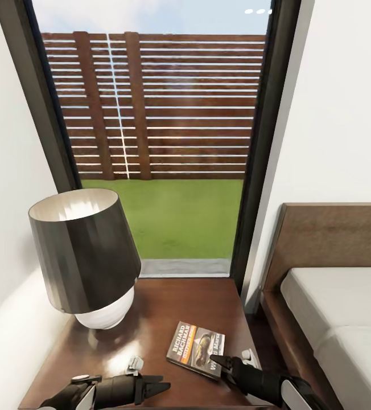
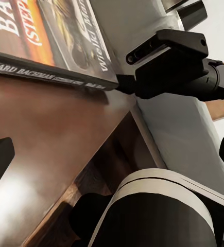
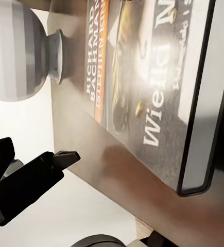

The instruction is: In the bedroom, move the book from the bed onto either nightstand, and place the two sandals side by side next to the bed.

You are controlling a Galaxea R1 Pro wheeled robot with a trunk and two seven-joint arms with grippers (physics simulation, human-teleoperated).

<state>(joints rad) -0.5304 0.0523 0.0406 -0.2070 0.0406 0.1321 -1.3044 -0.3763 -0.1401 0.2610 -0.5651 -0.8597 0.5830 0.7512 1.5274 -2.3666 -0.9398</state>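
- Head view: your book (image 1: 196, 349) lay flat on the nightstand (image 1: 168, 307), beside the lamp (image 1: 86, 259), with the bed (image 1: 333, 296) to the right. Your right claw (image 1: 226, 364) sat at the book's near corner; I couldn't tell whether it gripped. Your left claw (image 1: 157, 387) pointed toward it, fingers apart.
- Left wrist view: the book (image 2: 45, 36) rested on the glossy top, the right claw (image 2: 127, 85) touching its corner.
- Right wrist view: the book's cover (image 3: 158, 82) lay close under the claw.
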